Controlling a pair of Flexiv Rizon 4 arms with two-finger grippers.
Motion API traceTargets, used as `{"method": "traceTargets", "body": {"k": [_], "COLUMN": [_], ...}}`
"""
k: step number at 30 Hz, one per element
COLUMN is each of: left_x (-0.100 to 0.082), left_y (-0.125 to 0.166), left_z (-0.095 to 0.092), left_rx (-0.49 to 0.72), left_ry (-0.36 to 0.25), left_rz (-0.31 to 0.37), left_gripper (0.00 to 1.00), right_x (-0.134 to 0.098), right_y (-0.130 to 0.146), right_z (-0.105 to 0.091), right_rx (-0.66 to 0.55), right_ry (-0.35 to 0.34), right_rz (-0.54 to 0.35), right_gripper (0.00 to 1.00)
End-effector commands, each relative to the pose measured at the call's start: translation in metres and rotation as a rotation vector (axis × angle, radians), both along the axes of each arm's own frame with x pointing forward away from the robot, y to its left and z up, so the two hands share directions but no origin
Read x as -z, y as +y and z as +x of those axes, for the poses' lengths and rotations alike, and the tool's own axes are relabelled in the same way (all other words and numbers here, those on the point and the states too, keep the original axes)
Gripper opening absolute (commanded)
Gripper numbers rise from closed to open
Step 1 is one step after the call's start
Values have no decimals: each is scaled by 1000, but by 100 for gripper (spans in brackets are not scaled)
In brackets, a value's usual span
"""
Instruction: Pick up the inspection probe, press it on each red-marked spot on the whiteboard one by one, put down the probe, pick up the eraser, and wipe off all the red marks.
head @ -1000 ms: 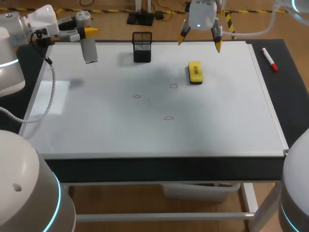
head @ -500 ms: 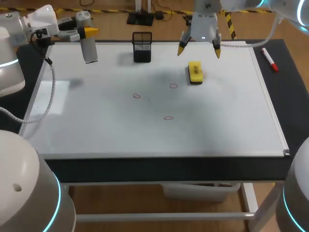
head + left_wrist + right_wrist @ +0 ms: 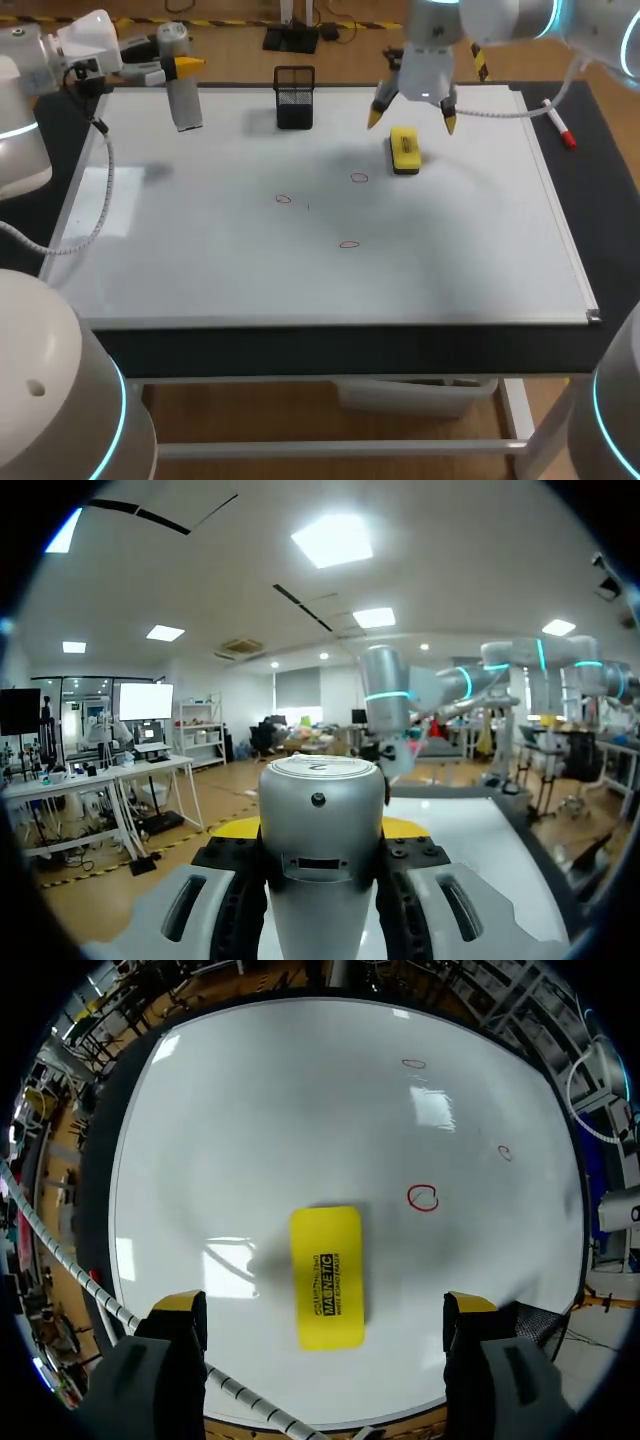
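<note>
The right tool [image 3: 411, 118] hangs over the far side of the whiteboard [image 3: 200, 270], fingers spread wide with nothing between them. Directly below lies the yellow eraser [image 3: 404, 150], flat on the board. The right wrist view shows it between the two yellow tips, untouched. Just near-left of the eraser sits a red mark [image 3: 359, 179], with a second red mark [image 3: 283, 199] further left and a third red mark [image 3: 348, 243] nearer. At the far left corner, the left tool [image 3: 180, 68] is clamped on the silver inspection probe [image 3: 183, 98], held upright. Its lower end hangs clear above the board. Between the two tools a black mesh cup [image 3: 294, 97] stands at the board's far edge. A red marker [image 3: 559, 123] lies on the dark surface [image 3: 610, 200] right of the board.
</note>
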State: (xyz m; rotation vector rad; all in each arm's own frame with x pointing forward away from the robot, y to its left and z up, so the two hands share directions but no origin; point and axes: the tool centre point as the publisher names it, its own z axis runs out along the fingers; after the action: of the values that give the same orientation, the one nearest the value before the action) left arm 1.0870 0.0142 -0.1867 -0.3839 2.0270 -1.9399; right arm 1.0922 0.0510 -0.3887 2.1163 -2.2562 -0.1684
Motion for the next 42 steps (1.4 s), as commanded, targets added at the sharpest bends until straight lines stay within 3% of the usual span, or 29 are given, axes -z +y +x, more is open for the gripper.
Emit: {"method": "traceTargets", "body": {"k": [1,29,31,32,34,36,42], "left_x": [0,0,0,0,0,0,0], "left_y": [-1,-1,-1,-1,-1,-1,-1], "left_z": [0,0,0,0,0,0,0], "left_rx": [-3,-3,-3,-3,-3,-3,-3], "left_ry": [-3,-3,-3,-3,-3,-3,-3], "left_rz": [-1,-1,-1,-1,-1,-1,-1], "left_gripper": [0,0,0,0,0,0,0], "right_x": [6,30,30,30,31,32,23], "right_y": [4,4,4,4,4,4,-1], "right_z": [1,-7,-7,-7,-8,-8,-13], "right_rx": [-17,-98,-98,-99,-102,-102,-85], "right_ry": [7,39,40,41,41,43,14], "right_rz": [-11,-35,-36,-36,-38,-41,-50], "right_gripper": [100,98,79,51,38,0,0]}}
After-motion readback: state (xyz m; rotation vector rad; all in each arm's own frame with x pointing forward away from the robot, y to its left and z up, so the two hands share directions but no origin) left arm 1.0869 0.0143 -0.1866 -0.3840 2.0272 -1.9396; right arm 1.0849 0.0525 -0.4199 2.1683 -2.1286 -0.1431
